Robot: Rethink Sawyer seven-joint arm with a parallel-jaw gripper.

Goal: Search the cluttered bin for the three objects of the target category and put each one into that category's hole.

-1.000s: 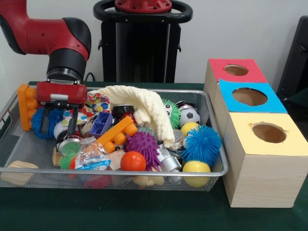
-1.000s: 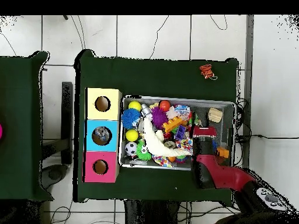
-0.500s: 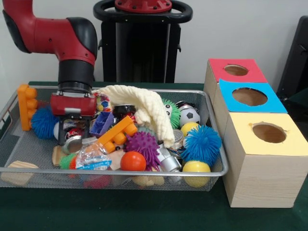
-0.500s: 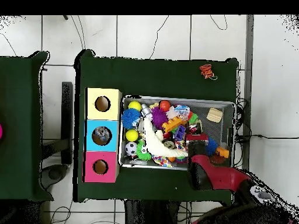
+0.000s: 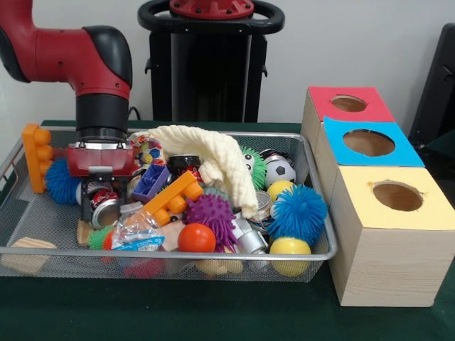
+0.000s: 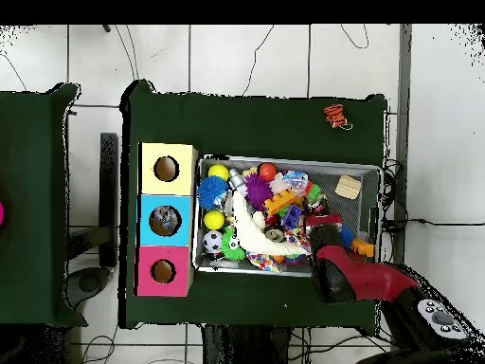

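- Gripper: down in the wire bin, picture-left end in front view; jaws closed on a small metal can.
- Can: held low among the clutter, just beside purple block and blue spiky ball.
- Category boxes: red-top, blue-top, yellow-top, in a row touching the bin's other end.
- Cream cloth: draped over mid-bin items.

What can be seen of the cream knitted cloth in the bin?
The cream cloth looks like soft ribbed knit fabric, draped loosely over the clutter in the middle of the wire mesh bin. It runs from beside the patterned ball at the back down to a drooping end near the purple spiky ball, partly covering the green googly-eyed toy. From overhead it shows as a pale curved strip.
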